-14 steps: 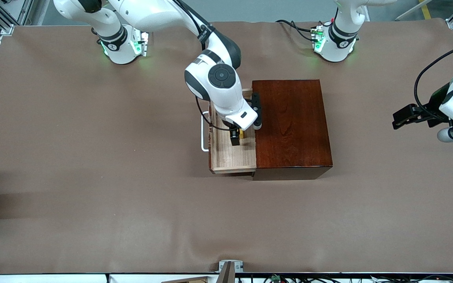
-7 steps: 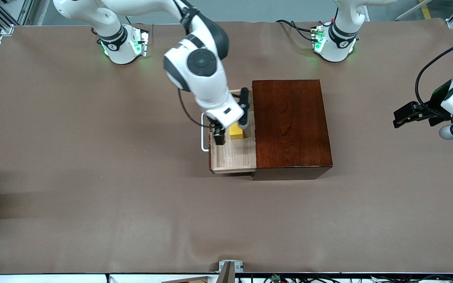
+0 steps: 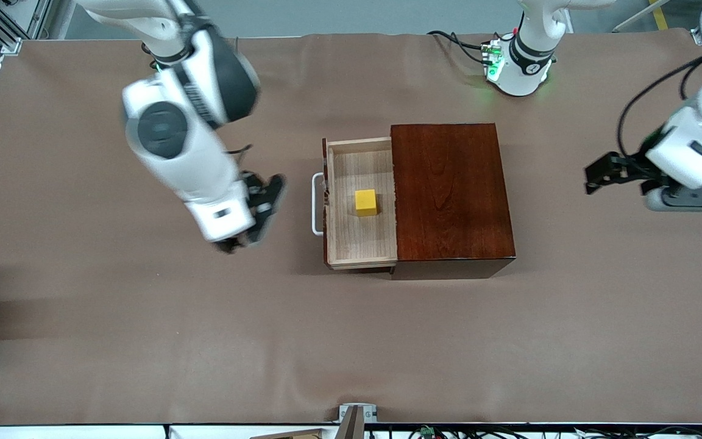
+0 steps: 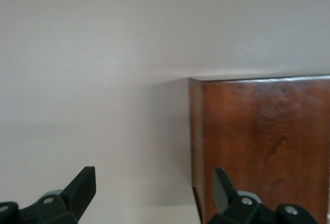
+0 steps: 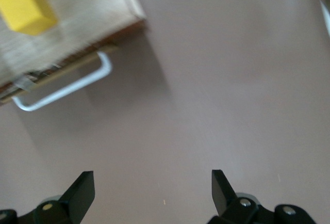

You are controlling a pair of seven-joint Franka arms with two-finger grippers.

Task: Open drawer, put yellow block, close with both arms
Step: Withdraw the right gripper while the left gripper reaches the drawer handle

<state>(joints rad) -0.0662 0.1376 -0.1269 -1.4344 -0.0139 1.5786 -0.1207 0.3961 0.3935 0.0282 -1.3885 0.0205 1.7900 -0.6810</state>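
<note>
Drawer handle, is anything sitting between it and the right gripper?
Nothing visible does. The right gripper, jaws open, hangs over bare table beside the drawer, on its white handle's side. The yellow block lies inside.

Brown table (image 3: 144, 341) carries dark wooden box (image 3: 451, 189).

drawer (image 3: 361, 244): pulled open | yellow block (image 3: 366, 202): upright, inside it
</note>
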